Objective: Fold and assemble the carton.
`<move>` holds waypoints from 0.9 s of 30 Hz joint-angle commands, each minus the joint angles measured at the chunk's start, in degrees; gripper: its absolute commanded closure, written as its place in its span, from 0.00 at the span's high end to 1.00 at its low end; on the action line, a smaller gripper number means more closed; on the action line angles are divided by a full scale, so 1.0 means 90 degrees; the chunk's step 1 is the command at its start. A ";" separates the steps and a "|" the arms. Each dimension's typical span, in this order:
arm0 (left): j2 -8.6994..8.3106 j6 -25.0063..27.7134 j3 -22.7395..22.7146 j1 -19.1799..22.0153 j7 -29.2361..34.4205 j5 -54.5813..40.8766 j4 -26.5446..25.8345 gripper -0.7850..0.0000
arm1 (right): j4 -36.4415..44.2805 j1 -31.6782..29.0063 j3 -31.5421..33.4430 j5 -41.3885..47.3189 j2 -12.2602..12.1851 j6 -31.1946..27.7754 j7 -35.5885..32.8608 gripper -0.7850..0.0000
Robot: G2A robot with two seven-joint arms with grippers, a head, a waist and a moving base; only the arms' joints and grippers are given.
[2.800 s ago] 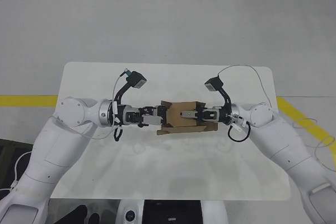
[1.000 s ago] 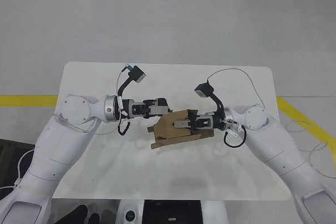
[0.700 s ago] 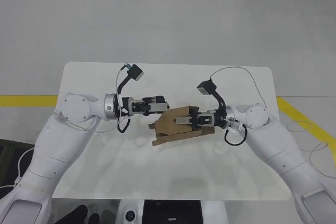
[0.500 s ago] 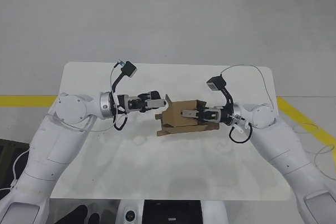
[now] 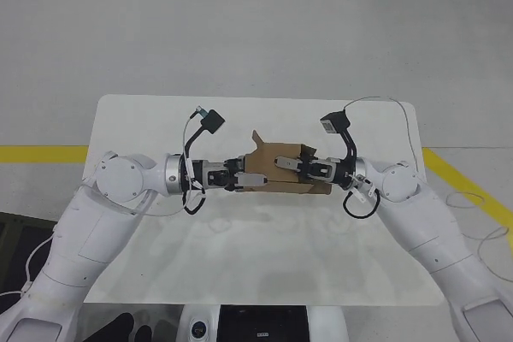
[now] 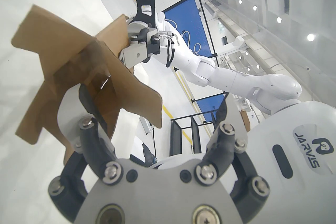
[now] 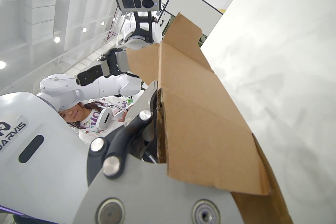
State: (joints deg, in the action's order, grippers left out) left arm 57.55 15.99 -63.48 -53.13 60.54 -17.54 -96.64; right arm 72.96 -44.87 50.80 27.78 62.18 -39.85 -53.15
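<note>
The brown carton (image 5: 282, 165) is held high above the middle of the white table (image 5: 154, 120), half-formed, with loose flaps sticking out. My right gripper (image 5: 284, 162) is shut on its wall from the right; in the right wrist view one finger (image 7: 147, 104) presses the cardboard (image 7: 199, 114) and the other is hidden behind it. My left gripper (image 5: 244, 179) is at the carton's left end. The left wrist view shows it (image 6: 153, 96) open wide, one finger (image 6: 89, 104) tucked under a flap (image 6: 78, 64), and the right gripper (image 6: 136, 51) clamped on the far wall.
Bare table surface lies all around the carton, with wide room toward the front edge (image 5: 256, 301) and the far edge. A yellow floor line (image 5: 34, 154) runs past the table on both sides.
The carton was tilted, then levelled and lifted slightly toward the far side. My left gripper has come from beside the carton's upper left corner down to its left end.
</note>
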 commanded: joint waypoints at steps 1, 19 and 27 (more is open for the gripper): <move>0.0001 -0.0010 0.0002 -0.0009 0.0001 0.0018 0.0032 1.00 | -0.0006 -0.0022 0.0051 -0.0065 0.0003 -0.0020 0.0093 0.00; 0.0042 -0.0036 0.0196 -0.0197 0.0197 -0.0317 -0.0018 1.00 | 0.0156 -0.0180 0.0434 -0.0596 0.0037 -0.0065 0.0685 0.00; 0.0112 -0.0061 0.0435 -0.0063 0.0259 -0.0421 0.0067 1.00 | 0.0185 -0.0188 0.0426 -0.0645 0.0089 -0.0079 0.0685 0.00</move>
State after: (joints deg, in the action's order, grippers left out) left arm 58.50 15.48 -59.80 -53.83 62.80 -21.33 -96.17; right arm 74.62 -46.50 54.63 21.96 62.95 -40.53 -46.99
